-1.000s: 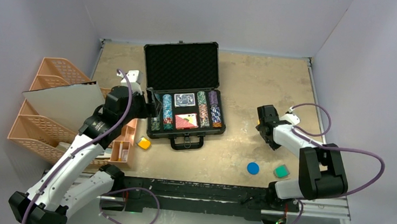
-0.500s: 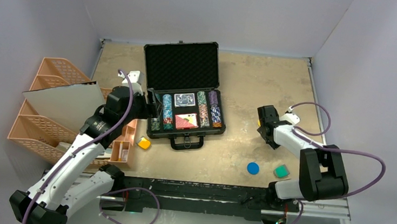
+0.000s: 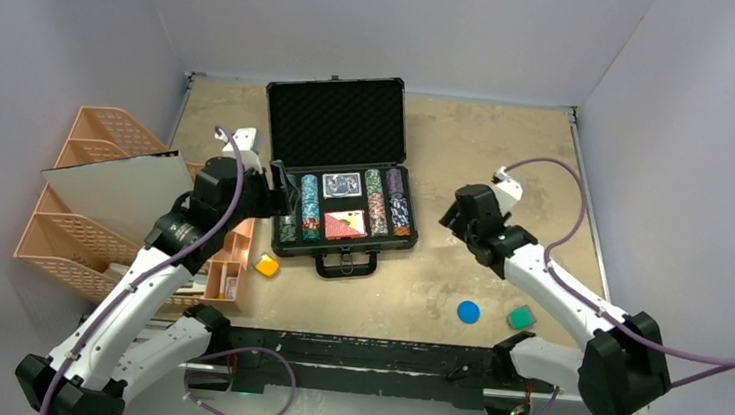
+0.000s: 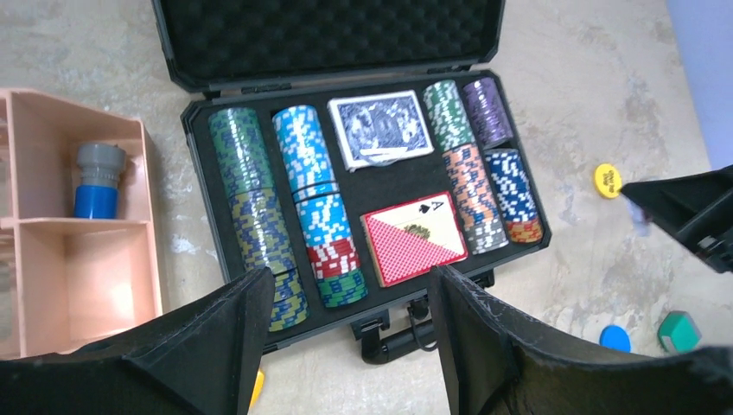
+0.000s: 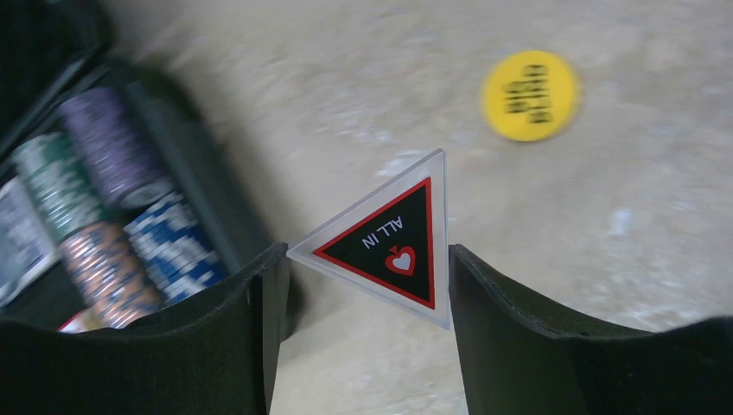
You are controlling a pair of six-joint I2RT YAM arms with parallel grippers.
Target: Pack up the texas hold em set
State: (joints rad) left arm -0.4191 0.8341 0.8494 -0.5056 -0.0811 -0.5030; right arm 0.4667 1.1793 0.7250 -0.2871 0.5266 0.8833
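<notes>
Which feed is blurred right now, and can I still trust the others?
Right wrist view: the case and yellow button are smeared, while the ALL IN triangle in the right tool is crisp. Left wrist view: sharp, chip stacks and card decks readable. Top view: evenly lit, no glare, but little detail.

"ALL IN" on triangular button (image 5: pixel 389 242), "A" on red card deck (image 4: pixel 413 238)

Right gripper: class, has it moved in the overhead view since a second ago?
Yes. The right gripper, shut on the triangular token, has shifted leftward in the picture, closer to the open case.
</notes>
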